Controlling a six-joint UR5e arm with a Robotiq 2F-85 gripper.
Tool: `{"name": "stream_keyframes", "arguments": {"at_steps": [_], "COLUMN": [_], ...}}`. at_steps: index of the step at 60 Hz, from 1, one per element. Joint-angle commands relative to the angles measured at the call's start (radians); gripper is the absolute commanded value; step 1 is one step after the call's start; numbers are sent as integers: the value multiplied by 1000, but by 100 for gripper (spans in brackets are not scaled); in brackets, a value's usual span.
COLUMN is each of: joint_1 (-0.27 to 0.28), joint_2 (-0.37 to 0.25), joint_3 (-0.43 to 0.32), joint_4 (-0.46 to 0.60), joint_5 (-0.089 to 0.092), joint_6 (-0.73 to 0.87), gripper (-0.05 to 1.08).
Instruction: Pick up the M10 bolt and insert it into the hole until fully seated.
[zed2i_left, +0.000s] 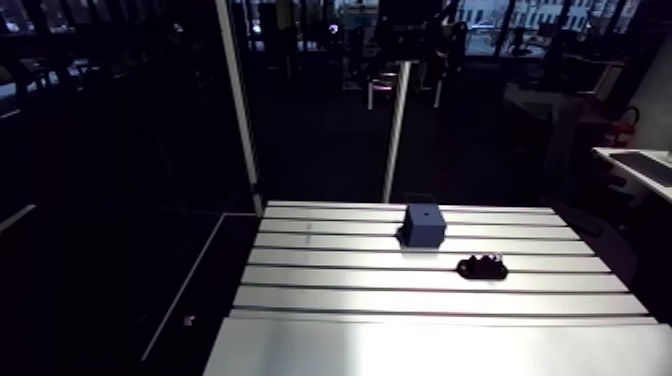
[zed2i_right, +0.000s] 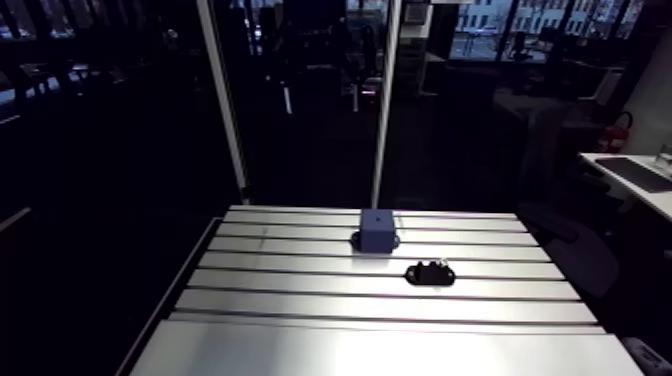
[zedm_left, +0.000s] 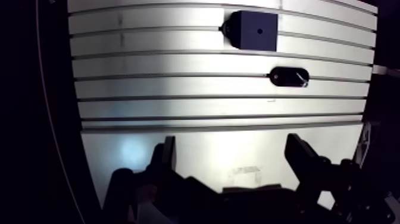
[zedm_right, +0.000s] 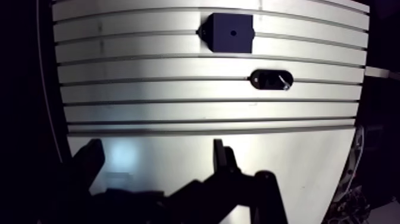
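A dark blue block (zed2i_left: 424, 224) stands on the slotted table (zed2i_left: 330, 300) toward its far side, with a small round hole (zedm_left: 259, 30) in its top face. Nearer and a little to its right lies a small black holder (zed2i_left: 482, 267) with bright metal glints on it, which looks like the bolt (zedm_left: 303, 81); the holder's shape is a long oval. In the wrist view my gripper (zedm_left: 232, 154) hangs open above the near part of the table, well short of both objects. Nothing is between its fingers (zedm_left: 167, 154). The arm views do not show the gripper.
The table's left edge (zed2i_left: 235, 290) drops off to a dark floor. Two upright posts (zed2i_left: 397, 130) rise behind the far edge. Bare slotted surface lies between my gripper and the holder.
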Motion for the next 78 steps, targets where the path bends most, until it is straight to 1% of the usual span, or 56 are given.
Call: {"name": "stream_keyframes", "arguments": {"at_steps": [1, 29, 35, 39, 54, 59, 62, 67, 73, 76, 78], "joint_1": [14, 14, 14, 14, -1, -26, -47, -65, -93, -131, -131], "joint_2": [58, 66, 66, 68, 69, 71, 71, 72, 71, 69, 69], "joint_3": [-44, -45, -49, -52, -67, -65, -58, -47, -13, 31, 31], "joint_4": [11, 11, 11, 11, 8, 4, -15, -44, -92, -160, -160], "joint_5": [32, 32, 29, 24, 17, 17, 17, 18, 18, 21, 21], "joint_6": [-58, -58, -60, -60, -88, -105, -122, -145, -171, -206, -206], "gripper": [1, 1, 1, 1, 1, 1, 1, 1, 1, 1, 1]}}
